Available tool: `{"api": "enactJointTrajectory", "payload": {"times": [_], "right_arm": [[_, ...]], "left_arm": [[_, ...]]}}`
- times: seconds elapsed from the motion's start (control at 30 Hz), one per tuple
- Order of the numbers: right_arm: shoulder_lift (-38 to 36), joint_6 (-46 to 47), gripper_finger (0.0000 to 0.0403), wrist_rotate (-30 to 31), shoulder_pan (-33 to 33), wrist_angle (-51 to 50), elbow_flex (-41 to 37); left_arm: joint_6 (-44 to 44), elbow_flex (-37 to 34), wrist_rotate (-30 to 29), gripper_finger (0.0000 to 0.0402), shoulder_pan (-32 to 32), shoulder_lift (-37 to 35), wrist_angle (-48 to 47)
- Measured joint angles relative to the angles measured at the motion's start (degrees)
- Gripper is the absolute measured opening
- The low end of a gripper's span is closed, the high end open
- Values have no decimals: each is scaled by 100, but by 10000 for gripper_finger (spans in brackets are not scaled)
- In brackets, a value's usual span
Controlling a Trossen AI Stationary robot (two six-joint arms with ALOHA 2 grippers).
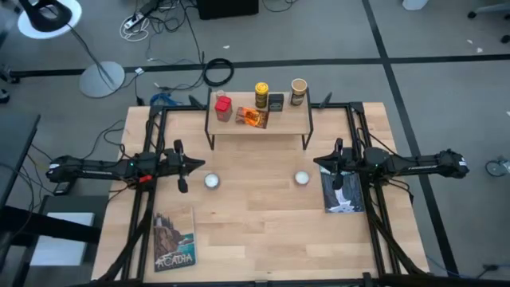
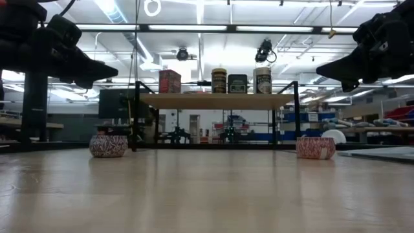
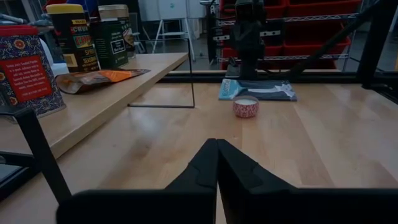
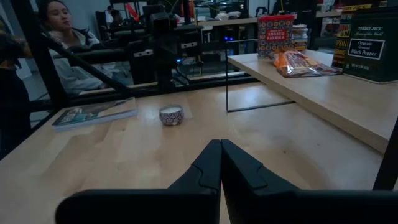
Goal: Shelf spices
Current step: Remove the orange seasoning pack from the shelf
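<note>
Evidently the task looks complete: the red tin (image 1: pixel 223 106), orange packet (image 1: pixel 252 117), yellow jar (image 1: pixel 260 93), dark tin (image 1: pixel 276 102) and tan jar (image 1: pixel 298 91) all stand on the shelf (image 1: pixel 280 123), while the left gripper (image 1: pixel 182 183) and right gripper (image 1: pixel 338 179) hover over the table (image 1: pixel 255 231), both closed and empty.

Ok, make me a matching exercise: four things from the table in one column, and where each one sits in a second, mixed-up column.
Things:
1. red tin
2. orange packet
3. left gripper
4. tan jar

Places:
A. right end of the shelf
B. shut, above the table, beside a white disc
C. left end of the shelf
D. flat on the shelf, near its middle

Pairs: 1-C, 2-D, 3-B, 4-A
</note>
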Motion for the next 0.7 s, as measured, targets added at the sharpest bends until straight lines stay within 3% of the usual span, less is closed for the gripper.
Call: {"api": "enactJointTrajectory", "payload": {"times": [0.33,0.53,0.7], "right_arm": [[9,-52,22,76,-2,1018,259],[227,-800,61,362,-2,1163,1297],[952,-1653,97,750,-5,1071,2498]], "left_arm": [[0,1,-20,10,1,0,0],[-19,2,-22,10,0,0,0],[-37,0,-22,10,0,0,0]]}}
